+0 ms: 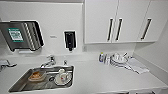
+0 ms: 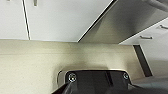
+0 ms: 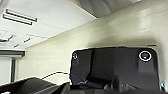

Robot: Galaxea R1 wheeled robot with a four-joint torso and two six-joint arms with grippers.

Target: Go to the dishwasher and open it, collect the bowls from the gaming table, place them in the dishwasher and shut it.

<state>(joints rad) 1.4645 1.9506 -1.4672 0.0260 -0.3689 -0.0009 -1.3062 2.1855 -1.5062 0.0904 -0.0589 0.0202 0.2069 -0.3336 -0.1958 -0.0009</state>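
White counter (image 1: 100,77), one sink (image 1: 17,86), three cabinet handles.

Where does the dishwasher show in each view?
Head view: counter and sink seen from above; the fronts below the counter lie mostly outside the frame.
Left wrist view: dishwasher, its brushed steel front between white cabinet fronts, bordering the floor.
Right wrist view: a grey strip beyond the floor, probably its front.
Shared landmark: beige floor, in both wrist views.

One sink (image 1: 17,85), one tap (image 1: 48,62), one soap dispenser (image 1: 70,40), three cabinet handles (image 1: 119,29), one bottle (image 1: 101,57) showing.
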